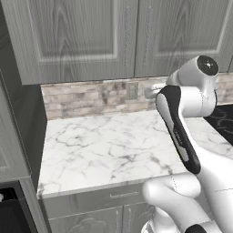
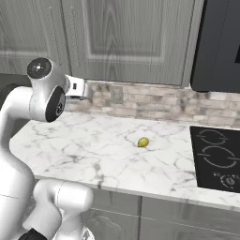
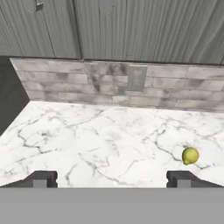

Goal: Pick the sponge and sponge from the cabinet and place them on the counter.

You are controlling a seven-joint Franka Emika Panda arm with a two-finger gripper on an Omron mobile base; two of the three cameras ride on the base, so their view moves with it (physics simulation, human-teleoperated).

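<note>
cabinet doors closed, sponges prob. inside | gripper spread wide, empty, over near counter | small yellow-green lemon at right, not target

We note a glossy white arm of rounded segments, black bands at the joints, a dark round cap on top; fingers small, dark, square-tipped.

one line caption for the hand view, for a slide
Open end effector over the white marble counter, small yellow-green lemon at right, closed grey wood-grain cabinet doors above.
</note>
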